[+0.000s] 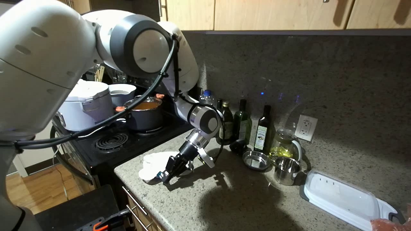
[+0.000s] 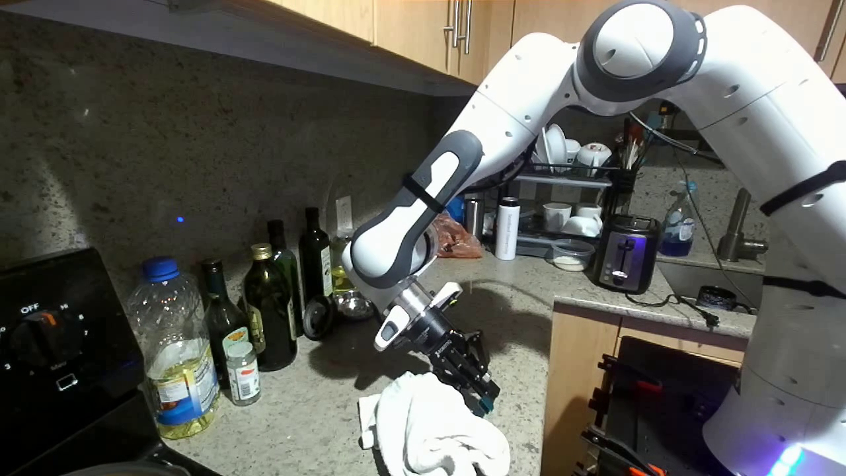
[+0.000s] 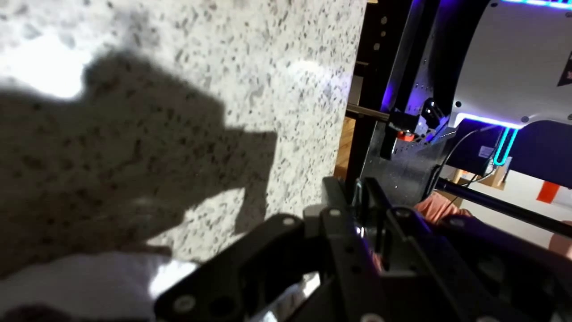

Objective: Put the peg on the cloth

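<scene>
The robot hand (image 3: 352,188) is narrow and pinches 1 small blue-green peg (image 2: 487,404) at its tip. The hand tilts down over the speckled counter (image 1: 179,208), just beside the bunched white cloth (image 2: 429,430). I cannot tell if they touch. 4 dark bottles (image 2: 268,307) stand near the wall (image 2: 218,145).

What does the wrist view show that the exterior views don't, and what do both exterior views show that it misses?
Only the wrist view: a red patch in the right background.
Only the exterior views, both of them: the dark bottles and the wall outlet.
Shared: the gripper, the speckled counter and the white cloth, though the wrist view catches just part of the cloth.
</scene>
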Robot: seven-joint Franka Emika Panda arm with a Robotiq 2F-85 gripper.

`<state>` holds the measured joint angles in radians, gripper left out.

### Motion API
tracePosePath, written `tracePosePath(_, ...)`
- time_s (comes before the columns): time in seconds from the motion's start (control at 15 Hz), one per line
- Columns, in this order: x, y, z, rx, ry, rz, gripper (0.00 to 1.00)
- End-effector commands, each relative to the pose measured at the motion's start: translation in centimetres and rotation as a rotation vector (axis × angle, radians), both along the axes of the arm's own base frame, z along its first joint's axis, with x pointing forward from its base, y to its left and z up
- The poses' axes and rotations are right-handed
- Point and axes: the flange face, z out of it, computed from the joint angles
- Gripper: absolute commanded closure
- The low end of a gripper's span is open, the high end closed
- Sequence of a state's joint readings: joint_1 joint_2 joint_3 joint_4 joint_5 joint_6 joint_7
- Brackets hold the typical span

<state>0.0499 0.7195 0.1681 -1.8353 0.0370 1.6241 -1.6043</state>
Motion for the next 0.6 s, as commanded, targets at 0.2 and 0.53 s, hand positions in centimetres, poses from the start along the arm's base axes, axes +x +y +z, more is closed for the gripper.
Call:
tracePosePath(0.2,0.34,0.97,-0.01,-0.026,0.021,0.034,0.96)
tracePosePath(0.53,0.42,1.05,-0.60,-0.039,0.016,0.055,0.96)
